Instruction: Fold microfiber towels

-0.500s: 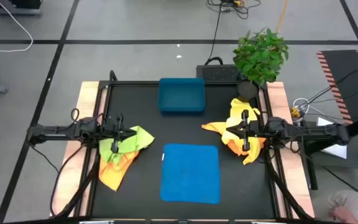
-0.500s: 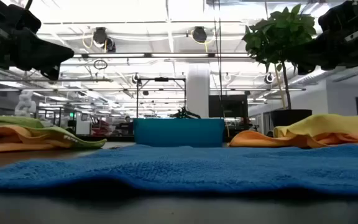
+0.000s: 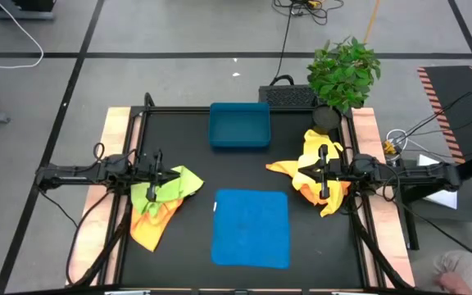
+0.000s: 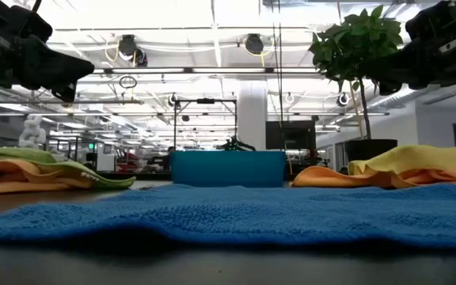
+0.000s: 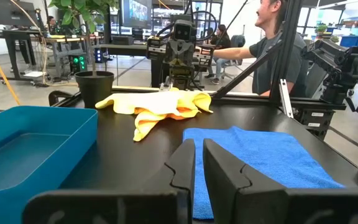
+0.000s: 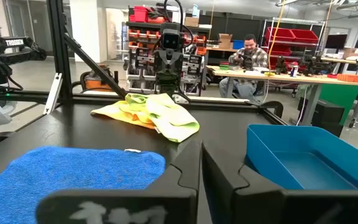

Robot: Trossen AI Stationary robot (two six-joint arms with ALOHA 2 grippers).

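A blue towel (image 3: 250,227) lies spread flat at the table's near middle; it also shows in the low view (image 4: 236,214). A heap of lime green and orange towels (image 3: 162,203) lies at the left. A heap of yellow and orange towels (image 3: 314,164) lies at the right. My left gripper (image 3: 176,174) hovers shut over the left heap, pointing toward the table's right; its fingers show in the left wrist view (image 5: 197,168). My right gripper (image 3: 302,172) hovers shut over the right heap, pointing toward the table's left; its fingers show in the right wrist view (image 6: 201,171). Both hold nothing.
A rigid blue tray (image 3: 239,125) stands at the far middle of the table. A potted plant (image 3: 344,72) stands at the far right corner. People sit at desks in the room beyond (image 6: 249,53). Bare black tabletop (image 3: 236,172) lies between the heaps.
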